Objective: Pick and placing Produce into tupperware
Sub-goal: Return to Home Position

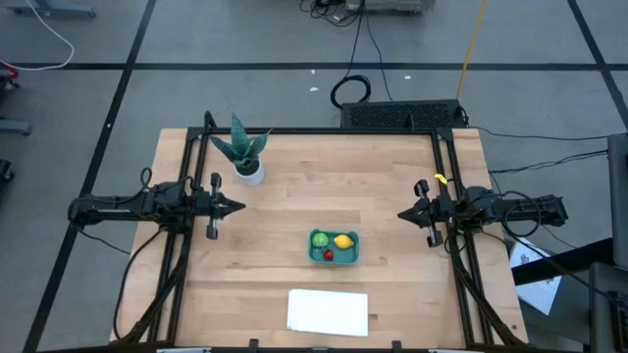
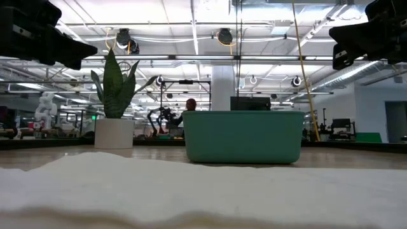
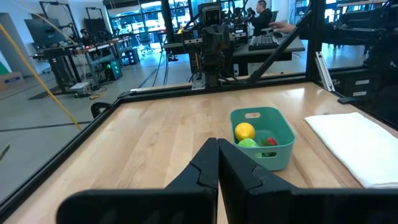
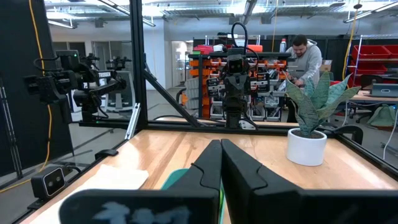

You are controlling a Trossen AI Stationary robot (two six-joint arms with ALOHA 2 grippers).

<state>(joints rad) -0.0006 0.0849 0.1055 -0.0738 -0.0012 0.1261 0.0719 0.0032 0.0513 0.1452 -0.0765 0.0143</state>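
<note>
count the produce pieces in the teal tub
3, all in the teal tub: green one left, yellow lemon right, small red one nearer the white sheet. None apparently hidden.

In the low view, the wall of the tupperware [image 2: 243,137] hides the produce [image 3: 244,131]. The white sheet [image 2: 191,191] there is blurred.

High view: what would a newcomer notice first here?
The teal tub in the centre, holding a green ball, a lemon and a red piece. Next the left pincer and right pincer, shut, at opposite sides, clear of it. A potted plant stands near the left pincer.
</note>
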